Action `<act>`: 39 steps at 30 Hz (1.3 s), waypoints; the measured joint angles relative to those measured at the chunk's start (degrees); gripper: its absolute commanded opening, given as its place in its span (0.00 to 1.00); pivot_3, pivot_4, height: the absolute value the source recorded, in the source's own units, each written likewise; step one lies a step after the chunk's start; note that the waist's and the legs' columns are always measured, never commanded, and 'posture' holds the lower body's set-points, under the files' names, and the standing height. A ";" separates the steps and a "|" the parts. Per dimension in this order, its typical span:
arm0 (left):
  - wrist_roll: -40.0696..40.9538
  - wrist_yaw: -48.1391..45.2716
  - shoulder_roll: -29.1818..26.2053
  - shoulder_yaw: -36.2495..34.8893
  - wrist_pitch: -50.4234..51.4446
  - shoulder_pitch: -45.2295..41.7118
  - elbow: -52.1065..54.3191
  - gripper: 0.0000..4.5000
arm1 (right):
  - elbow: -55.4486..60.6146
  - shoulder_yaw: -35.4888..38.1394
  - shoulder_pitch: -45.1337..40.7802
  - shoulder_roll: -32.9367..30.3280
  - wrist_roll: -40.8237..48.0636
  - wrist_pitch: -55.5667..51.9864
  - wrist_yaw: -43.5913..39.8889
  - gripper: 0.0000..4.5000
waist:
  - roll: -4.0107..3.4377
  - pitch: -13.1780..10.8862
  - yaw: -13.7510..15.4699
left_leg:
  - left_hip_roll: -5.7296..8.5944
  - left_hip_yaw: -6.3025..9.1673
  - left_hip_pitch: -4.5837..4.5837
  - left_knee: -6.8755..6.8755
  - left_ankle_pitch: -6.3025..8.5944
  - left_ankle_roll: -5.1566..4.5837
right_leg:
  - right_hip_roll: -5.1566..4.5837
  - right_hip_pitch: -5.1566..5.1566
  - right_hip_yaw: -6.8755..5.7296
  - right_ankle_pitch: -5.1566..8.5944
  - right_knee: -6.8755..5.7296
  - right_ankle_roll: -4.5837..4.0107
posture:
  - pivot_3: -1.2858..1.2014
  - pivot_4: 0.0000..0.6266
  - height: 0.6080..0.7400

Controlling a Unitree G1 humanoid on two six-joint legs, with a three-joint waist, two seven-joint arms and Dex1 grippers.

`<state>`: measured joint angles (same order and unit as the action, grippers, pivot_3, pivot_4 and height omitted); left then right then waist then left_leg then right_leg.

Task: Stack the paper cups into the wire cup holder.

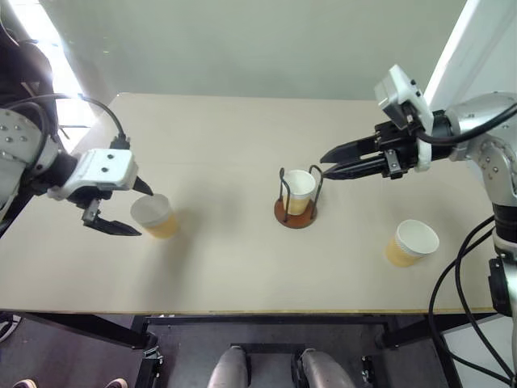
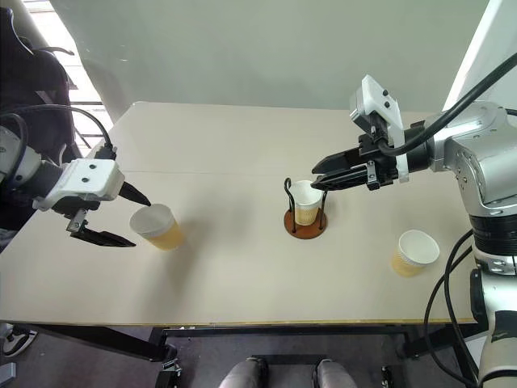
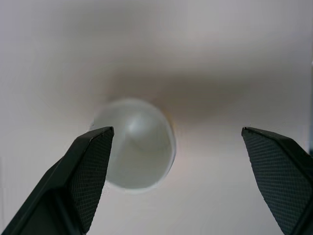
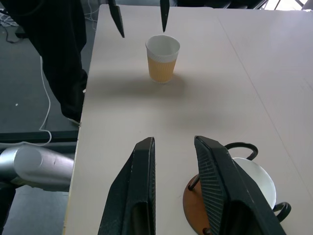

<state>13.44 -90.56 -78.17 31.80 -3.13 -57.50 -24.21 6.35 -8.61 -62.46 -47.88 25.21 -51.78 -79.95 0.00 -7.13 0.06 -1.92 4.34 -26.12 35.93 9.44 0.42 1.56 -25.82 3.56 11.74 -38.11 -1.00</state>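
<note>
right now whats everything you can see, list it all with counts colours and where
paper cups: three, yellow-tan with white rims; one in the wire cup holder, one upright on the robot's left side of the table, one upright on its right side near the front edge
wire cup holder: one, reddish-brown disc base with dark wire loops, middle of the table
table: one, light beige, bearing all of the above
person: one, in dark clothing, standing beyond the table's left end
left gripper: black fingers open, above and beside the left cup without touching it
right gripper: black fingers narrowly apart, holding nothing, tips just above the holder's cup
</note>
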 measured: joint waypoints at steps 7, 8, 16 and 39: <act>-3.69 0.00 1.24 0.18 -5.29 0.59 -5.09 1.00 | -0.03 -1.03 -0.01 -0.23 0.44 -0.02 0.05 0.27 | 0.00 0.00 -0.01 | 0.00 0.03 -0.04 0.00 0.04 0.04 | 0.00 -0.03 0.00 0.01 0.01 0.00 | 0.52 0.24 1.00; -3.97 0.00 1.39 0.16 -5.89 1.13 -5.42 1.00 | -0.06 -1.13 -0.01 -0.23 0.47 -0.02 0.06 0.27 | 0.00 0.00 -0.01 | 0.00 0.03 -0.04 0.00 0.04 0.04 | 0.00 -0.03 0.00 0.01 0.01 0.00 | 0.52 0.24 1.00; -6.20 0.00 3.73 -2.53 -10.48 6.09 -7.39 1.00 | 0.13 -1.28 -0.01 -0.46 0.78 -0.02 -0.03 0.27 | 0.01 0.01 -0.02 | 0.00 0.03 -0.05 0.04 0.04 0.04 | 0.00 -0.02 -0.01 0.01 0.00 0.00 | 0.52 0.24 1.00; -13.20 -0.01 9.93 -7.57 -17.35 5.20 -13.12 1.00 | 0.47 -1.60 -0.01 -1.24 1.57 -0.02 -0.04 0.27 | 0.03 0.02 0.00 | 0.00 0.05 -0.05 0.05 0.04 0.03 | 0.00 -0.01 -0.03 0.00 -0.01 0.01 | 0.52 0.24 1.00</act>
<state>0.24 -90.57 -68.24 24.23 -20.48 -52.30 -37.33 6.82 -10.21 -62.47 -49.12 26.78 -51.80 -79.99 0.03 -7.11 0.06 -1.91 4.39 -26.16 35.98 9.48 0.45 1.56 -25.83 3.54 11.74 -38.12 -0.99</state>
